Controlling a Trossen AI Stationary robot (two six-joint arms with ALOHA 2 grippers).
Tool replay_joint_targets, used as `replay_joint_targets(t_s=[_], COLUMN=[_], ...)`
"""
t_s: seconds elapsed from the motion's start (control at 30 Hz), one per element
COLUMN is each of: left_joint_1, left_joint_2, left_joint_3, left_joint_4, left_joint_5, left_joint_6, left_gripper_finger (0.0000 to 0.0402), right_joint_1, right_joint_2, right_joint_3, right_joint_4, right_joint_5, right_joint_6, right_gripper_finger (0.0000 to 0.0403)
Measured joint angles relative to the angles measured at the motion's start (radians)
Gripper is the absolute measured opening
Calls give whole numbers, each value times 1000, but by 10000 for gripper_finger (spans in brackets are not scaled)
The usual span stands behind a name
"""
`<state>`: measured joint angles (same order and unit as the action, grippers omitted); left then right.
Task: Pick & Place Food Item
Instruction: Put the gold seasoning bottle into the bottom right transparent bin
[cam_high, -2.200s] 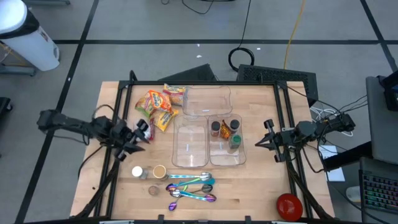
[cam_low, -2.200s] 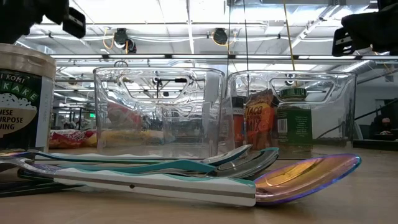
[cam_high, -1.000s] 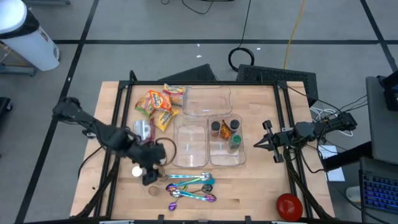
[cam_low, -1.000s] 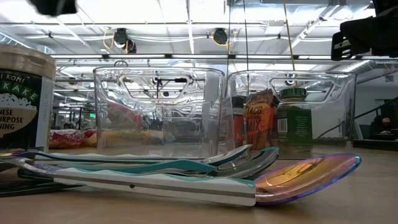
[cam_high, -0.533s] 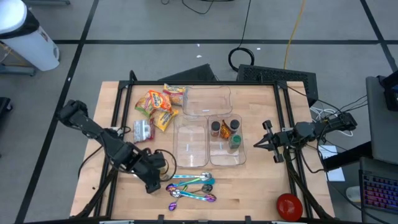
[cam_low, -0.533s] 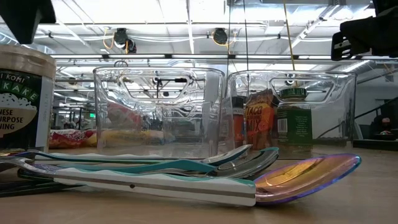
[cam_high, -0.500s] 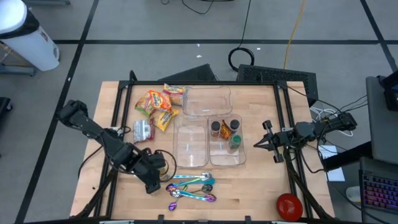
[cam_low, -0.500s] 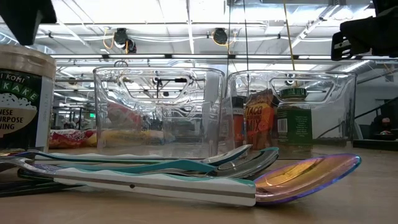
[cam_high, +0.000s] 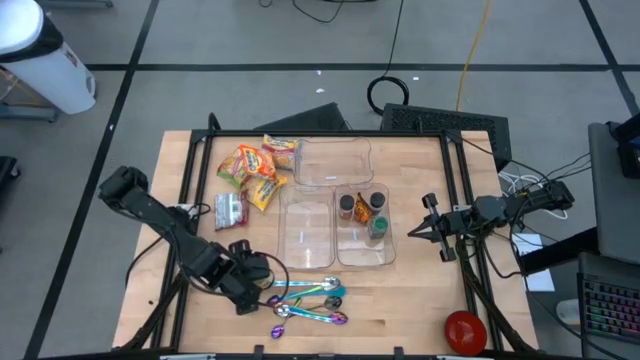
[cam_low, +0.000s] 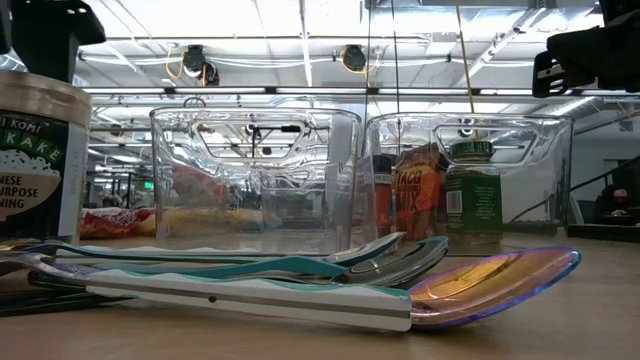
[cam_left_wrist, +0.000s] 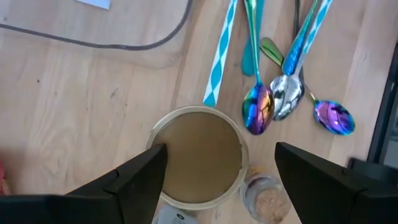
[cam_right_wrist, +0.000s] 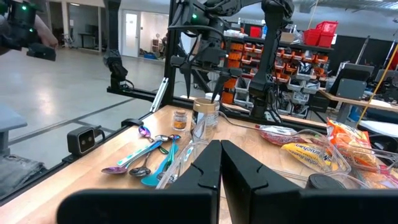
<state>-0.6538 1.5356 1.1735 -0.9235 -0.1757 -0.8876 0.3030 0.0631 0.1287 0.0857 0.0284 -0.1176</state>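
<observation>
Tan-lidded jar (cam_left_wrist: 200, 155) between open left gripper (cam_left_wrist: 221, 165) fingers, body hidden.

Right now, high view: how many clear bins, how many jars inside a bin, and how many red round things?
clear bins: 3
jars in a bin: 3
red round thing: 1
Total: 7

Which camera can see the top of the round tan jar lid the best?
The left wrist view: it looks straight down on the tan jar lid, between the open left gripper. The high view hides it under the arm; the low view shows only the jar's side; the right wrist view shows it far off.
</observation>
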Motion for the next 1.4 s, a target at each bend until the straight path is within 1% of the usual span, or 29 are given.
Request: replay_joint_targets(t_s=[0.1, 0.27, 0.43, 0.57, 0.77, 1.07, 1.2, 1.27, 1.4], left_joint_1=[4, 7, 10, 15, 15, 15, 15, 22, 45], left_joint_2=[9, 13, 15, 16, 15, 15, 16, 17, 4], left_joint_3=[2, 1, -1, -3, -3, -2, -3, -3, -3], left_joint_4=[7, 26, 81, 130, 122, 127, 217, 239, 183], left_joint_5=[-2, -44, -45, -26, 38, 35, 10, 33, 105], left_joint_6=[-30, -52, 59, 108, 79, 73, 70, 71, 60], left_gripper_finger=[310, 310, 310, 310, 310, 310, 310, 310, 310], right_joint_1=[0, 0, 0, 0, 0, 0, 0, 0, 0], right_joint_2=[0, 0, 0, 0, 0, 0, 0, 0, 0], right_joint_3=[0, 0, 0, 0, 0, 0, 0, 0, 0], right_joint_4=[0, 0, 0, 0, 0, 0, 0, 0, 0], right_joint_5=[0, 0, 0, 0, 0, 0, 0, 0, 0], right_joint_6=[0, 1, 1, 1, 1, 1, 1, 1, 1], right_gripper_finger=[4, 4, 4, 4, 4, 4, 4, 4, 4])
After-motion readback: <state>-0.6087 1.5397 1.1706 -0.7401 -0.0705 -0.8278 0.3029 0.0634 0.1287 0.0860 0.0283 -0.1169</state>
